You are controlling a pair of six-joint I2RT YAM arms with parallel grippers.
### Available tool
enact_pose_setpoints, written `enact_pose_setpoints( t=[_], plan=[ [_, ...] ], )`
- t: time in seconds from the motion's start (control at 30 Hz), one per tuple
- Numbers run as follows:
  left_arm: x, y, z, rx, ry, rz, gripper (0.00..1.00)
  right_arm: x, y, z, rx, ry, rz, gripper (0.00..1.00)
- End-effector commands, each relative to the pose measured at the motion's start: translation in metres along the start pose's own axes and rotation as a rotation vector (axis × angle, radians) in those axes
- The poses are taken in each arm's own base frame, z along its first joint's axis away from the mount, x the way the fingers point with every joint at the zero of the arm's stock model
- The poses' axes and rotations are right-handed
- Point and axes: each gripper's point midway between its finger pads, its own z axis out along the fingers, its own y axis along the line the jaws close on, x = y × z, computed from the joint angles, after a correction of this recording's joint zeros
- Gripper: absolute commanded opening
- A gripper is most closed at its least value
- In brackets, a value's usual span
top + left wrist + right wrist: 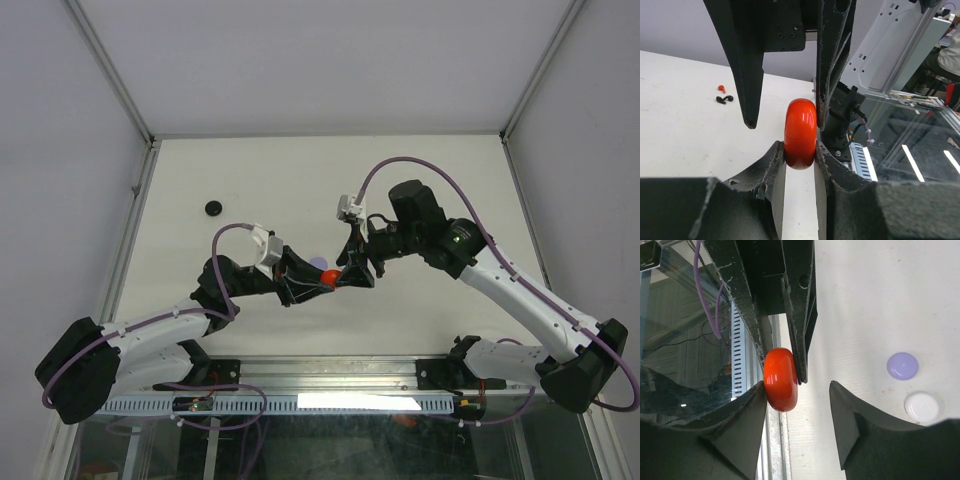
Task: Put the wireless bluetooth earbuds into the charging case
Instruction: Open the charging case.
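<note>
**White table, red case held above it**

The white tabletop [420, 180] sits inside pale enclosure walls, and both arms meet over its middle. The glossy red rounded charging case [800, 132] is up off the surface, clamped edgewise between the fingers of the left gripper [800, 156]. The right gripper [797, 386] faces it with jaws apart: one finger touches the case, the other stands clear. A lilac round disc [902, 365] and a white round disc [921, 406] lie on the table, just beside each other.
</note>
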Motion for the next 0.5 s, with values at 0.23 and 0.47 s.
enact_pose_setpoints(
  t=[0.23, 0.47],
  plan=[
    [-0.004, -0.004, 0.002, -0.005, -0.021, 0.162, 0.0, -0.031, -0.015, -0.015, 0.154, -0.103, -0.082, 0.57],
    [0.001, -0.002, -0.001, -0.016, -0.012, 0.191, 0.0, -0.032, -0.021, -0.021, 0.208, -0.114, -0.083, 0.58]
  ],
)
